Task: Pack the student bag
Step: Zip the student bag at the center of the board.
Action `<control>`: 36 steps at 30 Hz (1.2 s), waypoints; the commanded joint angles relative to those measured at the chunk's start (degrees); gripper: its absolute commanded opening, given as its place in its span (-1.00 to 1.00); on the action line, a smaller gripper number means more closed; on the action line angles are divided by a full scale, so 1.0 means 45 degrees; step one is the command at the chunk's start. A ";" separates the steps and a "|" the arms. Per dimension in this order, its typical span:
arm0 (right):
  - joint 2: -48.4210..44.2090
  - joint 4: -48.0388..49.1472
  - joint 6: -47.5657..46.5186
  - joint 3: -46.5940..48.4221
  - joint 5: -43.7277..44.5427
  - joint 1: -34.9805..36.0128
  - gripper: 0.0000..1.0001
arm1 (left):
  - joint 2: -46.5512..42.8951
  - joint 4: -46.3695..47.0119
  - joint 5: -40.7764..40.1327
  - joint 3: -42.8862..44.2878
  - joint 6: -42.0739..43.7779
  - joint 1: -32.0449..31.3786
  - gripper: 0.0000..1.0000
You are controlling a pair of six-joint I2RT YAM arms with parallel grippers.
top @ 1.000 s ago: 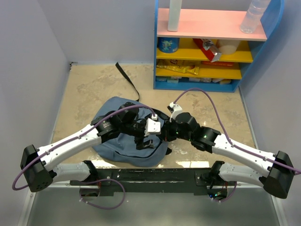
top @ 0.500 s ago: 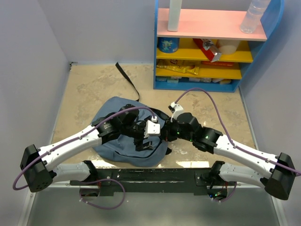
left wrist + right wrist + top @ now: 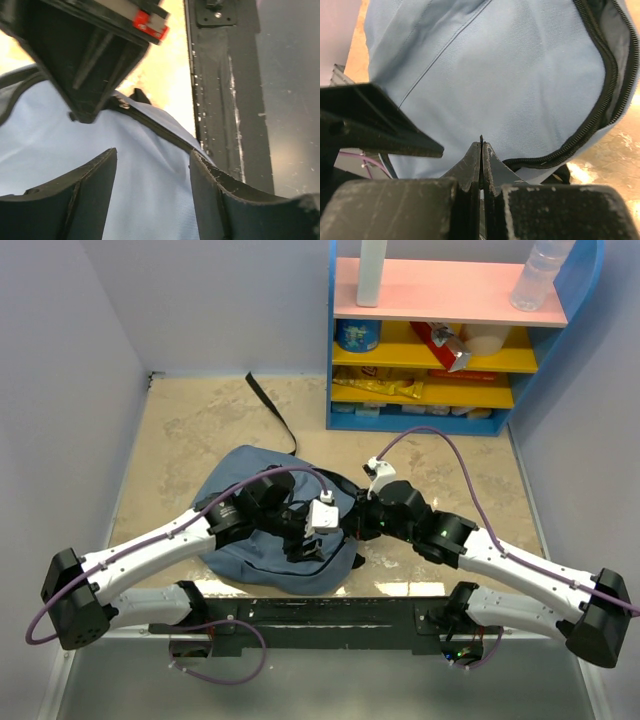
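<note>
The slate-blue student bag [image 3: 240,545] lies on the table between the arms, with its black zipper [image 3: 609,95] partly open along the right edge. My left gripper [image 3: 306,540] is open and hovers just over the bag's fabric [image 3: 145,195], fingers on either side of it and holding nothing. My right gripper [image 3: 352,525] sits at the bag's right edge. In the right wrist view it [image 3: 481,145] is shut on a thin black tab, seemingly the zipper pull. The two grippers are very close together; the right one fills the top of the left wrist view [image 3: 90,65].
A blue shelf unit [image 3: 440,340] with pink and yellow boards stands at the back right, holding snacks, a can and a bottle [image 3: 540,275]. A black strap [image 3: 272,410] trails behind the bag. The black mounting rail [image 3: 330,610] runs along the near edge.
The right wrist has shifted slightly to the right and the left gripper has moved slightly nearer over the bag. The left gripper has partly closed; the right one is still shut.
</note>
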 commanded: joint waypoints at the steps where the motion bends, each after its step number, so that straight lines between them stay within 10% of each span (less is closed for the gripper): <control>1: -0.0288 0.0146 -0.0308 0.0749 0.0733 0.0050 -1.00 | -0.0291 0.0041 0.0725 -0.0273 -0.0164 -0.0317 0.28; 16: -0.0189 0.0126 -0.0250 0.0965 0.0557 0.0051 -1.00 | 0.0236 0.0802 0.0569 -0.0820 -0.1061 -0.1000 0.51; 23: -0.0092 0.0341 -0.0191 0.1043 0.0362 0.0070 -1.00 | 0.0314 0.1115 0.0335 -0.1328 -0.1102 -0.1196 0.18; 33: 0.0005 0.0263 -0.0288 0.1081 0.0596 0.0031 -1.00 | 0.0432 0.1368 -0.0466 -0.1290 -0.0751 -0.1196 -1.00; 36: 0.0103 0.0049 -0.0405 0.1179 0.0772 -0.0066 -1.00 | 0.0412 0.1310 -0.0427 -0.1251 -0.0653 -0.1197 -1.00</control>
